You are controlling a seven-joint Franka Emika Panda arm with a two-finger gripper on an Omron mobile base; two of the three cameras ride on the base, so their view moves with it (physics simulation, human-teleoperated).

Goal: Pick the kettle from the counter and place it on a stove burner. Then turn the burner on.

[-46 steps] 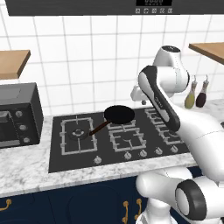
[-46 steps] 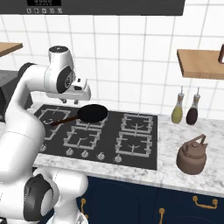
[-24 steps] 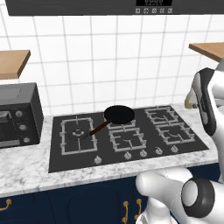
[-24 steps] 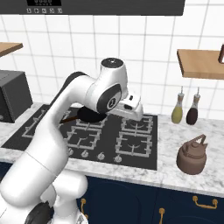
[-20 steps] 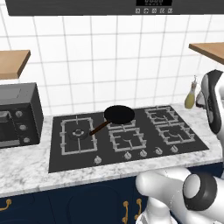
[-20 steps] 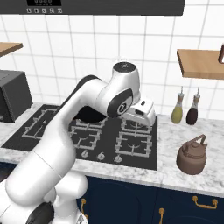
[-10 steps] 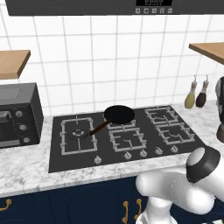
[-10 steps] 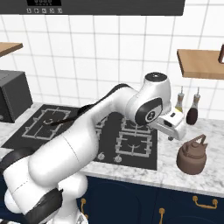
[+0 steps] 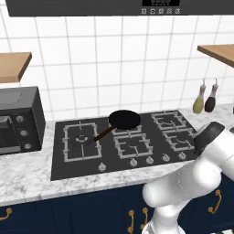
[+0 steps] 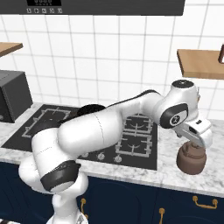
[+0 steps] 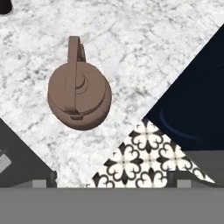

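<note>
— Where the arm reaches across to the right, what lies under it?

— Start with the biggest thing, the table (image 10: 175, 175): marbled white-grey stone running the whole width, with the black hob (image 9: 59, 167) set into it. The kettle (image 10: 191, 159) stands on the stone just right of the hob, near the front edge, upright. Seen from above through the hand view, the kettle (image 11: 79, 97) is a brown round body with its arched handle running across the lid, on bare marble, with the table's front edge, dark cabinet and patterned floor off to one side.

— And the tool?

— The tool (image 10: 197, 136) hangs right above the kettle in the right base view, its white body covering the kettle's top. I cannot tell how far apart the fingers are, nor whether they touch the handle. From the hand view the kettle sits clear below, with nothing closed on it.

— What's on the hob?

— A black frying pan (image 9: 124, 120) with a brown handle, on the far middle part. The stove burner (image 9: 179, 139) at the near right is bare, as are the others around it.

— Anything smaller?

— Two slim bottles (image 9: 204, 98) stand at the far right by the tiled wall, and silver knobs (image 9: 134, 162) line the hob's near edge.
</note>
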